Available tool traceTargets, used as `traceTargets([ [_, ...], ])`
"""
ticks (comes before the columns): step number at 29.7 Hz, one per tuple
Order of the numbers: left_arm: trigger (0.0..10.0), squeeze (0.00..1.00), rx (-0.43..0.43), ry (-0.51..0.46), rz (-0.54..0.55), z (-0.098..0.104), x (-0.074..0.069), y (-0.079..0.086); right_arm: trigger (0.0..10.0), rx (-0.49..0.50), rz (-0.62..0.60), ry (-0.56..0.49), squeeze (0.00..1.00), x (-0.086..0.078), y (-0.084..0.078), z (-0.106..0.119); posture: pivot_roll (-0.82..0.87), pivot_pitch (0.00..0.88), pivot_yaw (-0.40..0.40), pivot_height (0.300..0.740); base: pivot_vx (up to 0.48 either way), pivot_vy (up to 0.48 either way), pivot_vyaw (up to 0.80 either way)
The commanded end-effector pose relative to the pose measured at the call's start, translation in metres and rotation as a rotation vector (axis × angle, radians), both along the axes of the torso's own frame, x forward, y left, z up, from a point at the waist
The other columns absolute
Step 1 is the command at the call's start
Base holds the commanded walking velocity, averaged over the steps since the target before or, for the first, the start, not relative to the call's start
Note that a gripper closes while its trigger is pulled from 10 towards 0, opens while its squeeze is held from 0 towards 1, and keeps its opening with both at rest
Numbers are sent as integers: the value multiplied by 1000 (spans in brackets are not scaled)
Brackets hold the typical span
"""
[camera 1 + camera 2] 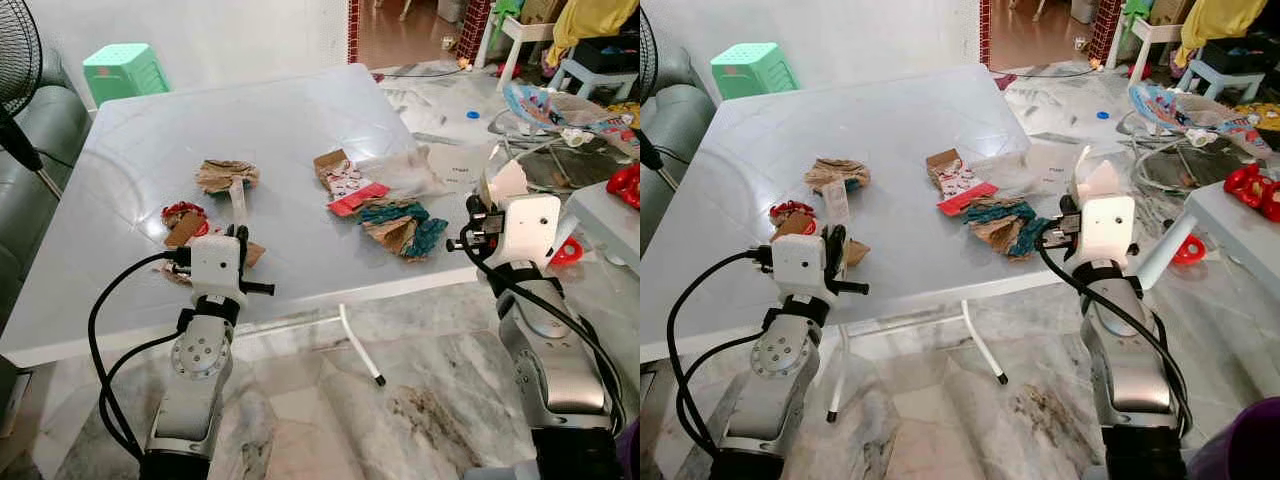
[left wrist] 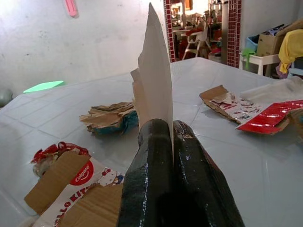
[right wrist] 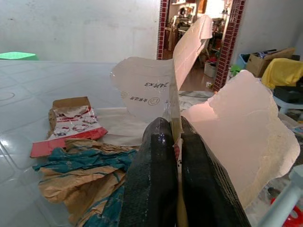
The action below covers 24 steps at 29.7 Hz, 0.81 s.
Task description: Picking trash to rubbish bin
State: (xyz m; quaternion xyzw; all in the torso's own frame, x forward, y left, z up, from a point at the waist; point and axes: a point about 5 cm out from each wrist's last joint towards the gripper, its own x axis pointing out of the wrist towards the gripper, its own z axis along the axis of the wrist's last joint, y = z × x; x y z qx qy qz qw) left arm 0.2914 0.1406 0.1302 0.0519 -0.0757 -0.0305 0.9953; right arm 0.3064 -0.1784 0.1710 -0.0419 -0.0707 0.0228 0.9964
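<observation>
On the white table (image 1: 280, 110) lie scraps of trash: a crumpled brown and teal piece (image 1: 226, 175), a Hello Kitty carton with a red flap (image 1: 345, 186), a teal and brown paper heap (image 1: 400, 226), and a Colgate carton (image 2: 75, 182) beside a red wrapper (image 1: 180, 211). My left gripper (image 2: 170, 126) hovers over the table's near left part, shut on an upright white paper strip (image 2: 156, 80). My right gripper (image 3: 173, 126) sits just off the table's right edge, shut on a pale torn sheet (image 3: 239, 127).
A clear plastic bag (image 1: 405, 170) lies by the carton. A green stool (image 1: 125, 70) stands behind the table, a fan (image 1: 15, 60) and a dark sofa (image 1: 25, 210) to the left. A low white table (image 1: 610, 215) and floor clutter (image 1: 560, 110) lie right. A purple object (image 1: 1240, 440) shows bottom right.
</observation>
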Motion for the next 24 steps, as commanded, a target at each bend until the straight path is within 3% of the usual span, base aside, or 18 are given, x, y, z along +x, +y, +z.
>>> traceTargets([
  [1, 10000, 0, -11, -11, 7, 5, 1, 3, 10000, 2, 1, -1, 0, 2, 1, 2, -66, 34, 43, 740, 0, 0, -800],
  [9, 10000, 0, -11, -8, 6, 4, 1, 2, 10000, 2, 4, 10, 0, 1, 1, 0, -67, 35, 40, 740, 0, 0, -100],
  [19, 10000, 0, -10, -6, 5, 4, 1, 2, 10000, 15, 0, 2, 0, 1, 1, 1, -68, 36, 38, 740, 0, 0, -778],
  [24, 10000, 0, -9, -3, 5, 3, 1, 2, 10000, 15, -12, -1, 0, 1, -1, 1, -68, 36, 38, 740, 0, 0, 0],
])
